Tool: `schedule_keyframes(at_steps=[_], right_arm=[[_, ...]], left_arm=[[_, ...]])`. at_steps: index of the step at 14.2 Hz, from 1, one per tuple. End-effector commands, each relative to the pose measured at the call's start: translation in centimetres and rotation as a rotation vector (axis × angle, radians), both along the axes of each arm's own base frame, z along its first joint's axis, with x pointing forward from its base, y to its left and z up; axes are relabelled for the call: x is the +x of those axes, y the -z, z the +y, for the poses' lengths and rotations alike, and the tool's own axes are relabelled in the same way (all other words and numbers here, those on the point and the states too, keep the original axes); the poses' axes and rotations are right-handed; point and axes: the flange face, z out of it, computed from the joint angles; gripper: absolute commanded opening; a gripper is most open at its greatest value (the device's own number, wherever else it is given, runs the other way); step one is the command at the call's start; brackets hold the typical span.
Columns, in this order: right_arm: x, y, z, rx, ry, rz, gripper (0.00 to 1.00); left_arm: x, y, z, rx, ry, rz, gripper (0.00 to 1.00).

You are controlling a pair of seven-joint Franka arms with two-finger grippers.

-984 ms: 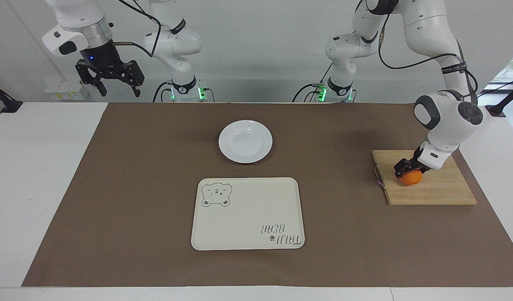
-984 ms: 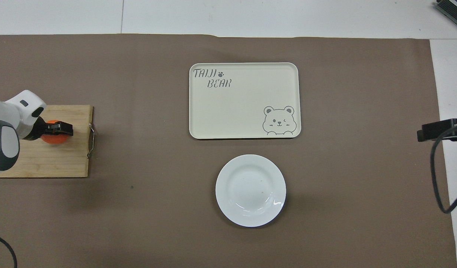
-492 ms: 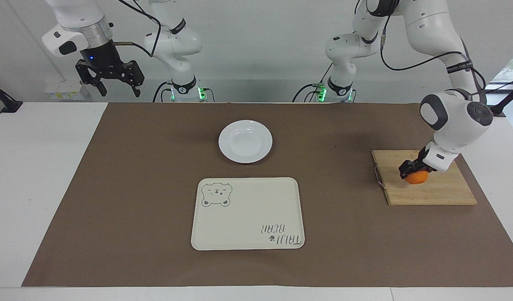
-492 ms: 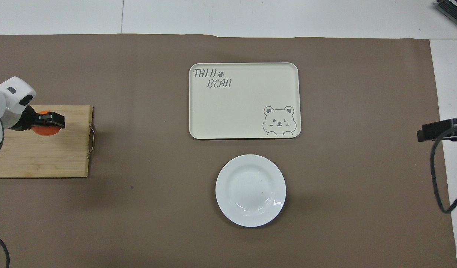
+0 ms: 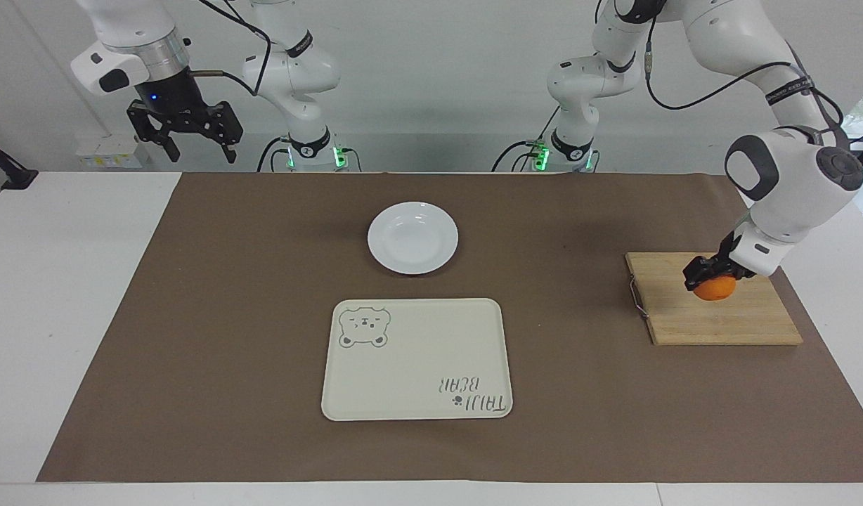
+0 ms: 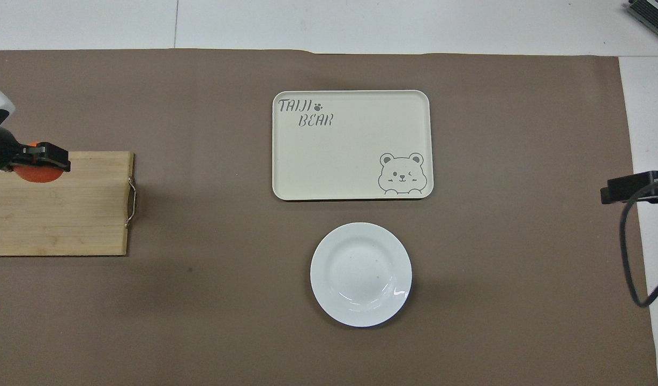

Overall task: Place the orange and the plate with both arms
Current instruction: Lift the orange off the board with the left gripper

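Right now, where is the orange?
The orange is gripped in the left end effector, raised well above the wooden cutting board at the left arm's end of the table, well away from the plate and tray.

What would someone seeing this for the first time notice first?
The bright orange stands out, gripped in the left claw well above the wooden cutting board at the left arm's end of the table. Mid-table sit a white plate and, farther from the robots, a cream bear-print tray. The right claw waits open, raised.
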Motion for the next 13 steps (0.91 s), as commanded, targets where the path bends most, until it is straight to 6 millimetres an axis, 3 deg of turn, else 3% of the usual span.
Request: schedule_keyframes(at_steps=[1,6,10,13], right_arm=[[-0.8,0.0,-0.3,0.007,-0.013,0.002,1.0],[-0.8,0.0,-0.3,0.007,-0.013,0.002,1.0],[-0.8,0.0,-0.3,0.007,-0.013,0.002,1.0],[-0.8,0.0,-0.3,0.007,-0.013,0.002,1.0]], left_arm=[[-0.9,-4.0,-0.9,0.019,0.02,0.023,0.0],[-3.9,-11.2,-3.9,0.017,0.067,0.03,0.0],[-4.6,-10.6,-8.8,0.021,0.105,0.037,0.0],[-5.2,-10.8,-14.4,0.026,0.093,0.031,0.0]])
